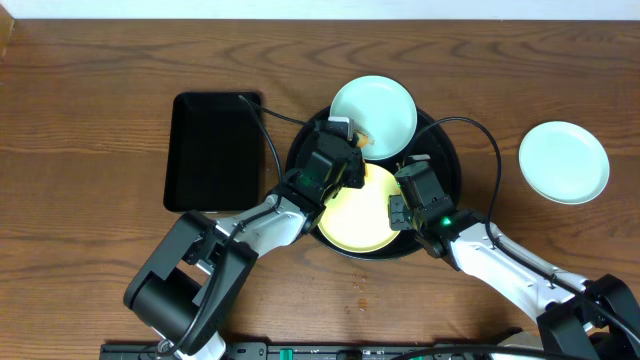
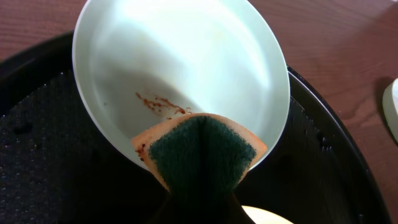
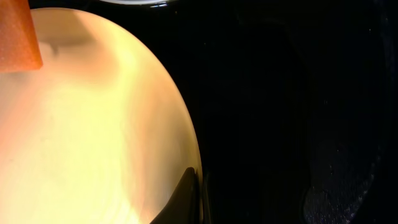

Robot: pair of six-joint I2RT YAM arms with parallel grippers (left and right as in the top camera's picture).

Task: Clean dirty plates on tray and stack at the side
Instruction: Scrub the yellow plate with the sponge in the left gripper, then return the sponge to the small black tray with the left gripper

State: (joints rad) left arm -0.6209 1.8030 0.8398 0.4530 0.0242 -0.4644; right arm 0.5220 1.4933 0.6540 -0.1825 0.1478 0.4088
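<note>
Sponge (image 2: 202, 149), orange with a green scouring face, pinched between the closed jaws of left gripper (image 1: 347, 152); its edge lies on the near rim of mint plate (image 2: 180, 68). That plate sits at the far edge of round tray (image 2: 43, 162), overlapping the raised rim, and carries a brown-orange smear (image 2: 163, 103) just above the sponge. Yellow plate (image 3: 93, 130) lies flat in the same tray, its surface looking free of marks. Right gripper (image 1: 400, 206) is at the yellow plate's right rim, one dark finger (image 3: 186, 194) against the edge; whether the jaws are closed on it cannot be told. Second mint plate (image 1: 563, 162) lies alone on table (image 1: 90, 90), well right of the tray, and appears clean. Rectangular tray (image 1: 215, 150) lies left, holding nothing. Progress, as judged: one plate done and set aside; one under scrubbing; one awaiting removal; no stack yet. Markings, labels, writing: none legible.
</note>
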